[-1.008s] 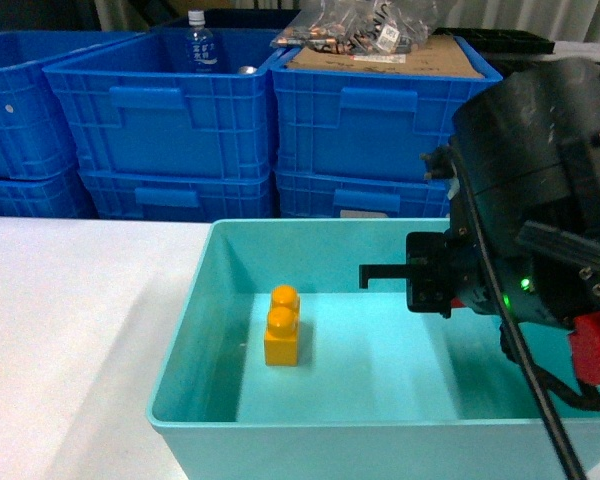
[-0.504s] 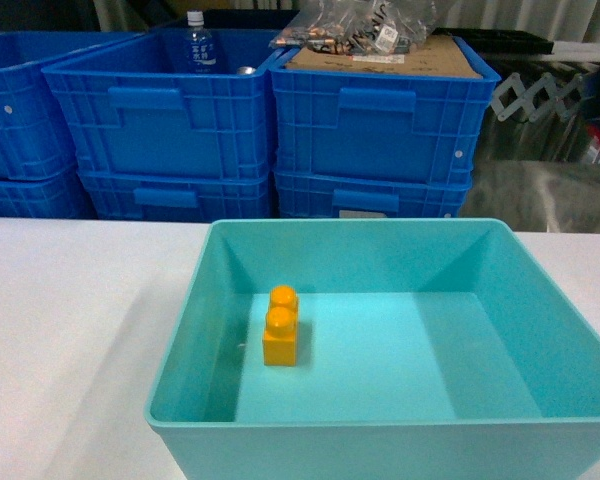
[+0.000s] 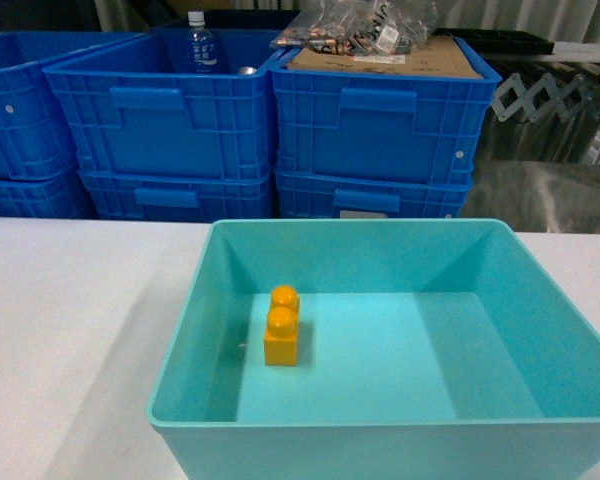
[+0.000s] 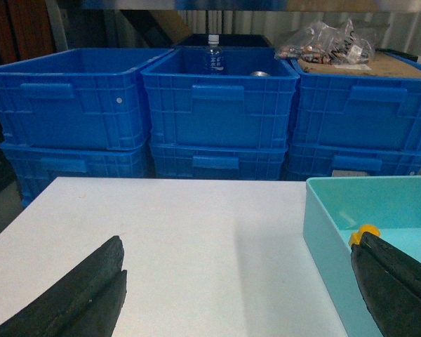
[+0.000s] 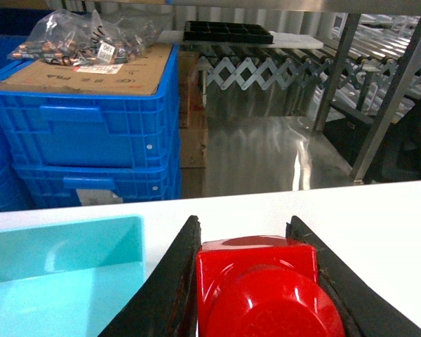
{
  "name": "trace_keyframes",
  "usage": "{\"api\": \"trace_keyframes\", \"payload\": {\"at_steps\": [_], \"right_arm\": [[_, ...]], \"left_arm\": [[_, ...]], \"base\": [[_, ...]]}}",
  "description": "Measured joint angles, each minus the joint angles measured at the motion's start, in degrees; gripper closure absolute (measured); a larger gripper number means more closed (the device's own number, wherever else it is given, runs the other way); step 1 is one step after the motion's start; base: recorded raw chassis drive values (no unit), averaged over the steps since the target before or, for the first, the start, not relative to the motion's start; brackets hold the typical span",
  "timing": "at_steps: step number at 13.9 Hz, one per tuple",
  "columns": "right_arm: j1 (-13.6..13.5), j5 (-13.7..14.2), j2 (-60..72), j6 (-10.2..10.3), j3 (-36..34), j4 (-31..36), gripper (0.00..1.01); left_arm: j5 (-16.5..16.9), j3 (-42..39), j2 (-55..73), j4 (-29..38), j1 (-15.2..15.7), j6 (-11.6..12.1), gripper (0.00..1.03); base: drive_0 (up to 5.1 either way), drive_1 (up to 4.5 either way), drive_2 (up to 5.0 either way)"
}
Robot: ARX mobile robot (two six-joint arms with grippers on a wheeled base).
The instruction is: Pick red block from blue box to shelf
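The red block point(image 5: 256, 288) is clamped between the right gripper point(image 5: 256, 281) fingers, outside the blue box point(image 5: 63, 260) at its 3 o'clock. Light, rigid and glossy, it is best pinched on flat sides. The left gripper point(image 4: 231, 295) is spread wide, empty.

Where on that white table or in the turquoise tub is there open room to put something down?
The white table is bare left of the blue box, up to the blue crates. Inside the box, the floor right of the yellow brick is free. The crates behind are crowded with a bottle, cardboard and bags.
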State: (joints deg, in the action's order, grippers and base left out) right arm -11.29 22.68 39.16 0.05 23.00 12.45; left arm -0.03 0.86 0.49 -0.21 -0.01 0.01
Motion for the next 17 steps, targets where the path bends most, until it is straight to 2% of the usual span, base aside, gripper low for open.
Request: {"api": "trace_keyframes", "payload": {"at_steps": [2, 4, 6, 8, 9, 10, 11, 12, 13, 16, 17], "right_arm": [[-2.14, -0.09, -10.4, 1.86, -5.16, -5.05, 0.72], [-8.41, 4.63, -15.26, 3.13, -7.43, -9.03, 0.72], [-14.08, 9.33, -16.15, 3.56, -7.65, -9.42, 0.72], [-16.22, 11.89, -16.0, 3.3, -7.67, -8.57, 0.72], [-16.87, 12.55, -15.98, 2.08, -7.67, -6.38, 0.72], [-16.76, 12.04, -15.98, 1.73, -7.63, -6.25, 0.72], [-14.64, 8.24, -15.96, 1.22, -8.02, -5.05, 0.72], [-10.49, 1.55, -17.86, 0.7, -9.68, -4.04, 0.72], [-6.82, -3.39, -20.06, 0.42, -12.28, -3.74, 0.72], [0.39, -11.61, -21.27, 0.33, -16.63, -0.94, 0.72], [2.1, -13.18, -21.27, 0.31, -17.35, 0.33, 0.72]], "left_arm": [[0.02, 0.0, 0.0, 0.0, 0.0, 0.02, 0.05], [0.0, 0.0, 0.0, 0.0, 0.0, 0.02, 0.05], [0.0, 0.0, 0.0, 0.0, 0.0, 0.02, 0.05], [0.0, 0.0, 0.0, 0.0, 0.0, 0.02, 0.05], [0.0, 0.0, 0.0, 0.0, 0.0, 0.02, 0.05], [0.0, 0.0, 0.0, 0.0, 0.0, 0.02, 0.05], [0.0, 0.0, 0.0, 0.0, 0.0, 0.0, 0.05], [0.0, 0.0, 0.0, 0.0, 0.0, 0.0, 0.05], [-0.02, 0.0, 0.0, 0.0, 0.0, 0.02, 0.05], [-0.02, 0.0, 0.0, 0.0, 0.0, 0.0, 0.05], [-0.02, 0.0, 0.0, 0.0, 0.0, 0.0, 0.05]], "base": [[0.0, 0.0, 0.0], [0.0, 0.0, 0.0], [0.0, 0.0, 0.0], [0.0, 0.0, 0.0], [0.0, 0.0, 0.0], [0.0, 0.0, 0.0], [0.0, 0.0, 0.0], [0.0, 0.0, 0.0], [0.0, 0.0, 0.0], [0.0, 0.0, 0.0], [0.0, 0.0, 0.0]]}}
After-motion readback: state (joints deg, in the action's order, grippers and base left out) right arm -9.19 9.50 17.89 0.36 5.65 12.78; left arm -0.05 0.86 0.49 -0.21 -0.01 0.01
